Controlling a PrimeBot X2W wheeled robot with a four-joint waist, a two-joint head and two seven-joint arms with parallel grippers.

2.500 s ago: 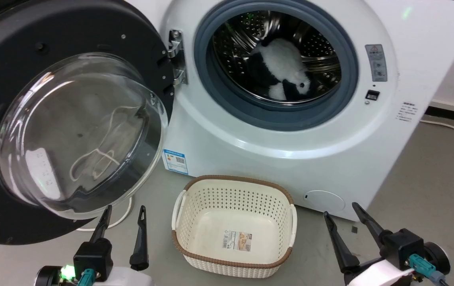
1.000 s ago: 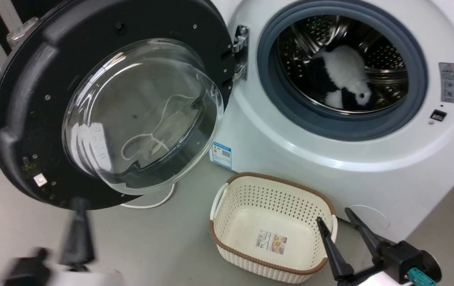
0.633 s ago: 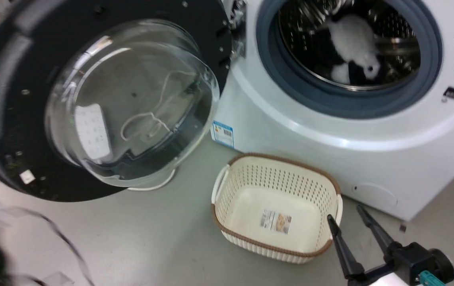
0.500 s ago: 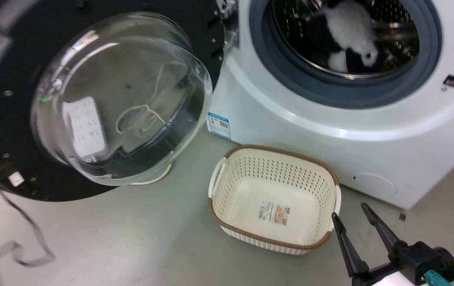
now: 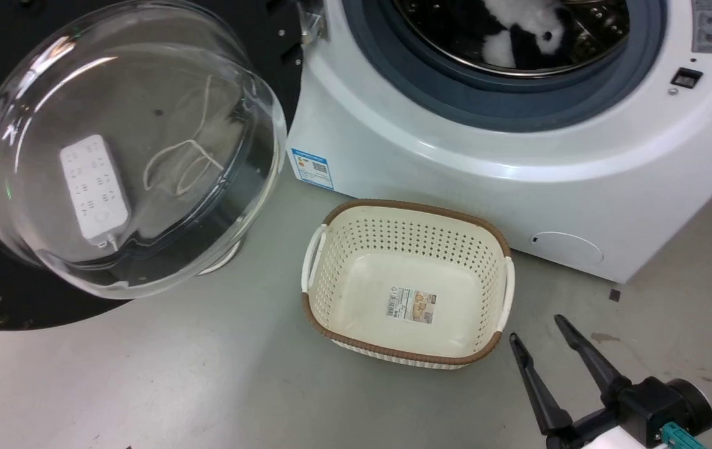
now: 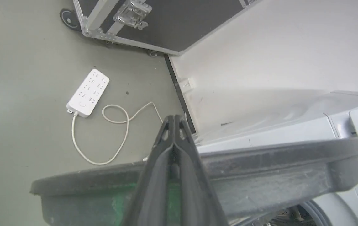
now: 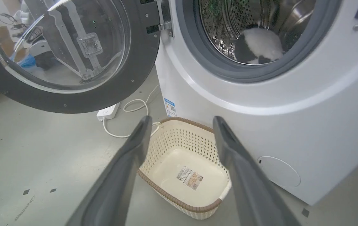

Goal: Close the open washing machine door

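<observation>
Washing machine door point(image 5: 125, 149) fully open, glass bowl facing out.
Left gripper point(image 6: 174, 121) clenched empty at its rim; right gripper point(image 5: 536, 327) released, low.

Bright, even light with soft floor shadows; white glare streaks the washing machine door point(image 5: 125, 143); wrist views bow at edges.

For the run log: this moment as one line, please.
washing machine door: open | left gripper: shut, over its rim | right gripper: open, near basket
</observation>
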